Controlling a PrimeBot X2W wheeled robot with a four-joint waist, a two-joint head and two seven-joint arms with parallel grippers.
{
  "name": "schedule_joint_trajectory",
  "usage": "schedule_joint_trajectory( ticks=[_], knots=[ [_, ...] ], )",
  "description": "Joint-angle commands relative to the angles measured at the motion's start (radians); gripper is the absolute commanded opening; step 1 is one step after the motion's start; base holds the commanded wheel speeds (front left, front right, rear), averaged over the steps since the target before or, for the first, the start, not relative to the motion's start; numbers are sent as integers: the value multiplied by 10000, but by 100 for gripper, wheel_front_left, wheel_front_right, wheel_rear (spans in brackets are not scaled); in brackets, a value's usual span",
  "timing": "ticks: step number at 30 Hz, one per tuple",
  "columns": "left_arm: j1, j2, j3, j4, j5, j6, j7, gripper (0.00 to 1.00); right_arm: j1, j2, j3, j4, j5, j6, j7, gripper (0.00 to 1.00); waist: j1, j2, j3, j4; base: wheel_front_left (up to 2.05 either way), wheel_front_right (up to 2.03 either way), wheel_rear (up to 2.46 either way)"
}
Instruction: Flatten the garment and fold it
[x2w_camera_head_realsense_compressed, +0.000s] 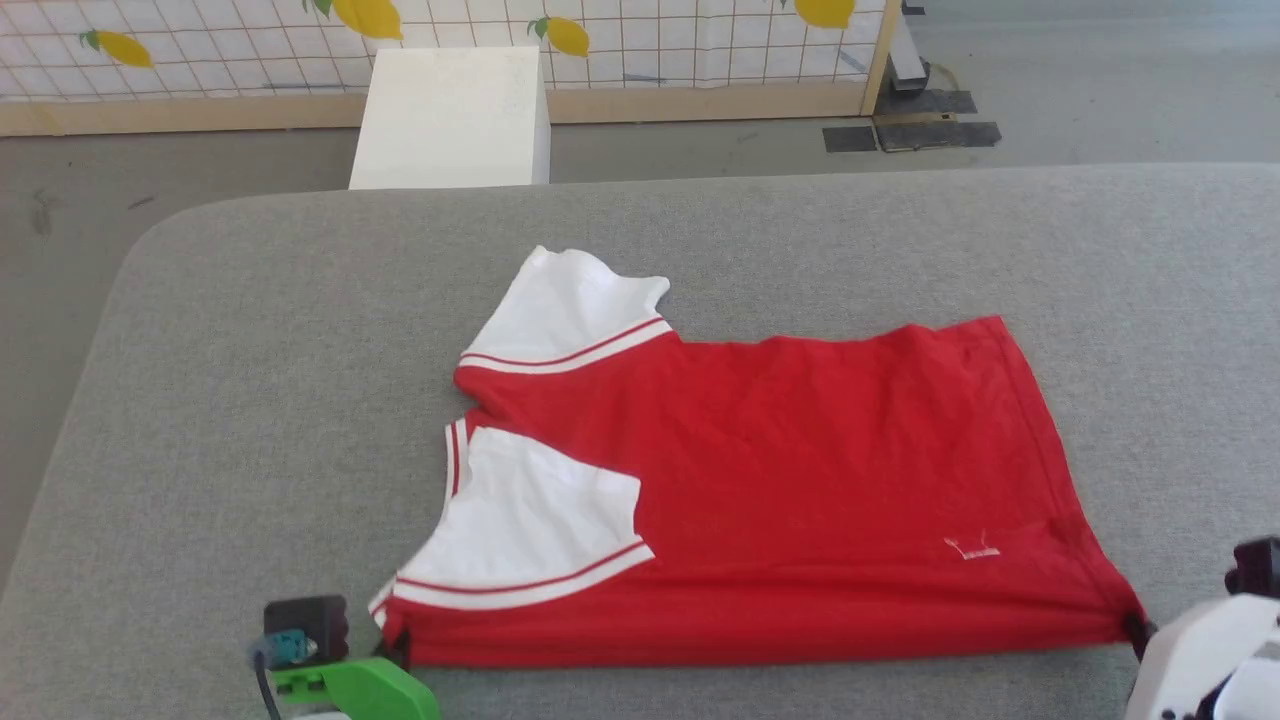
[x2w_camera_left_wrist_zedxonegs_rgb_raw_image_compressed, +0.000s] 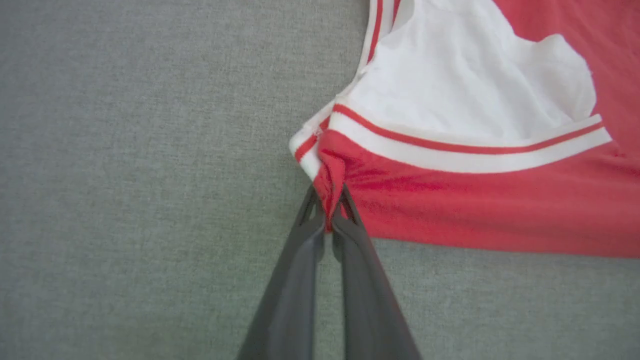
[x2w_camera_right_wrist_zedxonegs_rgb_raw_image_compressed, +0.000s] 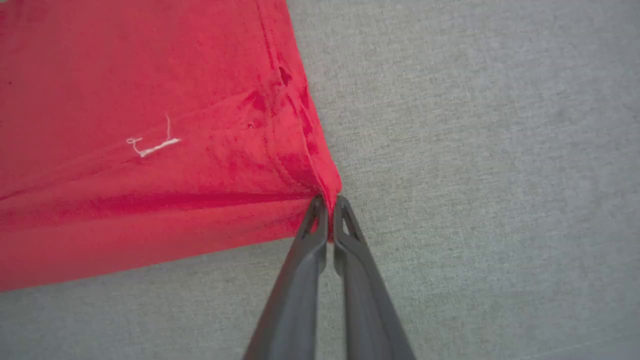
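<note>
The garment (x2w_camera_head_realsense_compressed: 800, 480), a red T-shirt with white sleeves and red-and-white stripe trim, lies spread on the grey table, collar end to the left, hem to the right. One white sleeve (x2w_camera_head_realsense_compressed: 570, 305) sticks out at the far side, the other (x2w_camera_head_realsense_compressed: 530, 530) is folded over the red body. My left gripper (x2w_camera_left_wrist_zedxonegs_rgb_raw_image_compressed: 328, 200) is shut on the near shoulder corner of the garment (x2w_camera_left_wrist_zedxonegs_rgb_raw_image_compressed: 475, 200), its tip showing at the shirt's lower left (x2w_camera_head_realsense_compressed: 398, 648). My right gripper (x2w_camera_right_wrist_zedxonegs_rgb_raw_image_compressed: 330, 205) is shut on the near hem corner of the garment (x2w_camera_right_wrist_zedxonegs_rgb_raw_image_compressed: 150, 125), seen at the lower right (x2w_camera_head_realsense_compressed: 1138, 630).
The grey padded table (x2w_camera_head_realsense_compressed: 250, 400) has open room all round the shirt. Beyond its far edge stands a white box (x2w_camera_head_realsense_compressed: 450, 115) on the floor, before a grid screen with lemon prints (x2w_camera_head_realsense_compressed: 640, 40). Dark mats (x2w_camera_head_realsense_compressed: 910, 130) lie at the back right.
</note>
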Motion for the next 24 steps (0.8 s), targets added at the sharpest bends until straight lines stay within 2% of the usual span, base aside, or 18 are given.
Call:
schedule_joint_trajectory(
  ticks=[1, 10, 11, 12, 13, 14, 19, 24],
  knots=[
    [154, 8, 17, 49, -20, 88, 10, 0, 148, -64, -131, 86, 53, -21, 12, 0, 0, 0, 28, 22, 0, 0, 0],
    [19, -276, -336, 1089, -330, -424, -22, 0, 109, -64, 145, 1820, 455, -21, -760, 0, 0, 0, 182, -66, 0, 0, 0],
    [-4, -304, -328, 1180, -377, -459, -45, 38, 66, -64, 169, 1928, 489, -21, -853, 0, 0, 0, 189, -78, 0, 0, 0],
    [-34, -332, -331, 1255, -434, -538, -86, 100, 22, -64, 205, 2041, 534, -21, -972, 39, 0, 0, 188, -84, 0, 0, 0],
    [-62, -346, -317, 1269, -466, -598, -167, 100, 4, -64, 249, 2117, 607, -21, -1067, 56, 0, 0, 181, -79, 0, 0, 0],
    [-92, -355, -270, 1264, -488, -627, -287, 100, 13, -64, 280, 2166, 698, -21, -1231, 100, 0, 0, 165, -70, 0, 0, 0],
    [-185, -180, -152, 929, -422, -818, -757, 100, 288, -64, 498, 1833, 1029, -21, -2317, 100, 0, 0, 63, -64, 0, 0, 0],
    [-759, 265, 29, 388, 158, -1119, -1911, 100, 466, -64, 920, 912, 995, -21, -4133, 100, 0, 0, 173, -209, 0, 0, 0]
  ],
)
